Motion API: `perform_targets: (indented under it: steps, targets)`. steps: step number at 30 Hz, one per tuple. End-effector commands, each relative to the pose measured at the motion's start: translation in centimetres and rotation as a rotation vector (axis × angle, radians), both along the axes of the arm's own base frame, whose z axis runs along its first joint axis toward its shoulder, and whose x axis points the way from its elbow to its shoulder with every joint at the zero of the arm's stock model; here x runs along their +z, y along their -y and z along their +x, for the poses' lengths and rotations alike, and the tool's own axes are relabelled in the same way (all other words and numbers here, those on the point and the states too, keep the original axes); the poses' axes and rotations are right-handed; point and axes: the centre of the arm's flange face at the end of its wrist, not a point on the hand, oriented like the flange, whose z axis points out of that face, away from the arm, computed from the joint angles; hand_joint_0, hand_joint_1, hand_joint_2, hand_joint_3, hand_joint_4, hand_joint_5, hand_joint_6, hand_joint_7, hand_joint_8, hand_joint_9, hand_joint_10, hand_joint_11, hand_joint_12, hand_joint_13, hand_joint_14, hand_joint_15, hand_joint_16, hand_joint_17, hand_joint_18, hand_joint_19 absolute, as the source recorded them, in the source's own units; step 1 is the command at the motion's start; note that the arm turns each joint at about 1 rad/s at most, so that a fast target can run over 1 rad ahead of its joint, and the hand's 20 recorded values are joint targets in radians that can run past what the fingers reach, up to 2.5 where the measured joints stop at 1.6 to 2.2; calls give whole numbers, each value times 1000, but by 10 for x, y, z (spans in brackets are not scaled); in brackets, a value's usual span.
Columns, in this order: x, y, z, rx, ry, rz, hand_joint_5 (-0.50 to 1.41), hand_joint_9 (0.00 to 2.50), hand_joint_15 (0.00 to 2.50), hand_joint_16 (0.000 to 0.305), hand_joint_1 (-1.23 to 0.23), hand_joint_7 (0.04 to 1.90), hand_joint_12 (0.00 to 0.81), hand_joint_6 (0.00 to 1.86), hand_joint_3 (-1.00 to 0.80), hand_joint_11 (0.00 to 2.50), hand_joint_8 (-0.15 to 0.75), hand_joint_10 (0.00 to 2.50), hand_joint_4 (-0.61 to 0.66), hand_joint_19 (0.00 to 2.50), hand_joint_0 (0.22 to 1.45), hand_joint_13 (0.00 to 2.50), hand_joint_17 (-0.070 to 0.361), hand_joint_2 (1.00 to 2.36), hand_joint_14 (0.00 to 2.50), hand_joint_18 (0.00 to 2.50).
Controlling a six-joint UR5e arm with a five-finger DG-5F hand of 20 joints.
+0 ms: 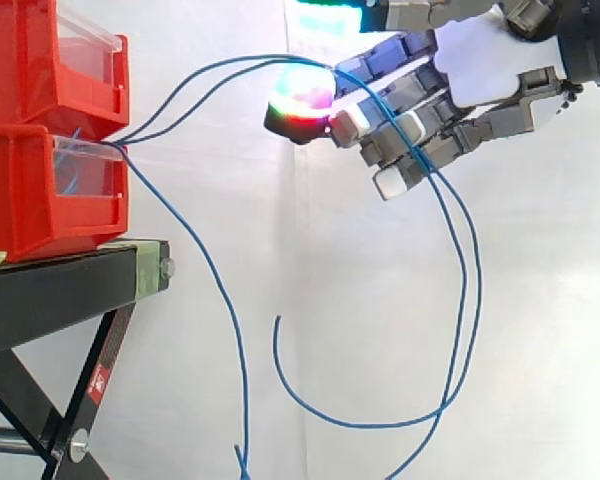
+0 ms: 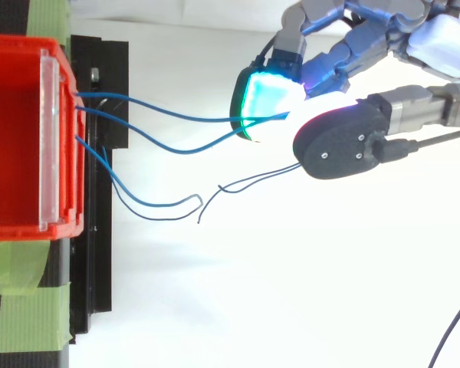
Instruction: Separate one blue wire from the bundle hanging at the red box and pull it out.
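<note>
Two blue wires (image 1: 210, 85) run from the front of the lower red bin (image 1: 40, 195) up and to the right into my hand (image 1: 485, 65). My hand is well to the right of the bin, at about the height of the upper bin, with its fingers curled. The two wires (image 2: 176, 119) lie across the lower, pink-white-glowing fingertip, with the green-glowing fingertip (image 2: 264, 103) still apart above them. Past the hand, both wires drop in a long loop (image 1: 465, 300). A further blue wire (image 1: 215, 290) hangs straight down from the bin, free of the hand.
A second red bin (image 1: 40, 60) is stacked on the lower one. Both rest on a black stand (image 1: 60, 290) with green tape (image 2: 31, 314) at its edge. Slack wire loops (image 2: 149, 203) hang beside the stand. A white curtain forms the backdrop.
</note>
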Motion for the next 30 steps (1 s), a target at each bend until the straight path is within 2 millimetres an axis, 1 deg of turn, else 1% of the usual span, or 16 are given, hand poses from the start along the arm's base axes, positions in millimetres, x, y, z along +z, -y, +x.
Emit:
perform_targets:
  steps: [1, 5, 12, 18, 26, 30]
  targets:
    - [0, 0, 0, 0, 0, 0, -186, 946, 1497, 50, -704, 895, 412, 881, -457, 1366, 340, 11, 129, 753, 581, 960, 112, 1003, 472, 788]
    - [0, 0, 0, 0, 0, 0, -184, 947, 1514, 49, -731, 892, 406, 882, -425, 1356, 335, 11, 120, 745, 615, 971, 110, 1005, 433, 792]
    - [0, 0, 0, 0, 0, 0, -186, 942, 1526, 49, -769, 917, 411, 882, -395, 1359, 333, 11, 106, 735, 636, 971, 111, 1009, 418, 796]
    - [1, 0, 0, 0, 1, -1, -192, 916, 1536, 49, -811, 899, 414, 891, -369, 1362, 328, 10, 98, 727, 652, 962, 110, 1010, 389, 789]
    - [1, 0, 0, 0, 1, 0, -207, 846, 1582, 50, -901, 886, 420, 897, -392, 1371, 325, 12, 119, 701, 663, 915, 113, 1009, 344, 764]
    - [1, 0, 0, 0, 1, 0, -213, 836, 1568, 50, -897, 886, 420, 898, -431, 1386, 319, 12, 122, 701, 642, 903, 112, 1005, 346, 759]
